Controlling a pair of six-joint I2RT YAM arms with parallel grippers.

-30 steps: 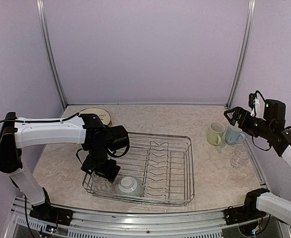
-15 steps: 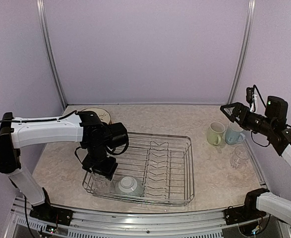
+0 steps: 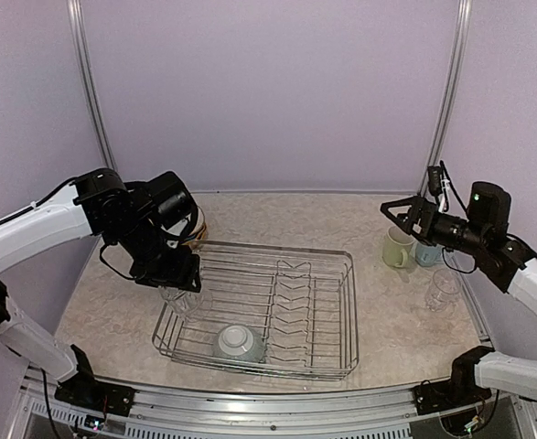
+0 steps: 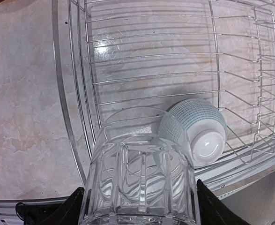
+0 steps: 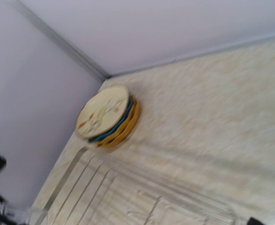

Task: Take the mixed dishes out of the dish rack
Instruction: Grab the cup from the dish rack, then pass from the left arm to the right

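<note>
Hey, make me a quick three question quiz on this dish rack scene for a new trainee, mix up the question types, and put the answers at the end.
1. True or false: the bowl in the dish rack lies upside down.
2. What are the jaws of the left gripper shut on? A) a mug B) a clear glass C) a plate
3. How many mugs stand on the table at the right?

Key
1. True.
2. B.
3. Two: the pale green mug and the light blue mug.
</note>
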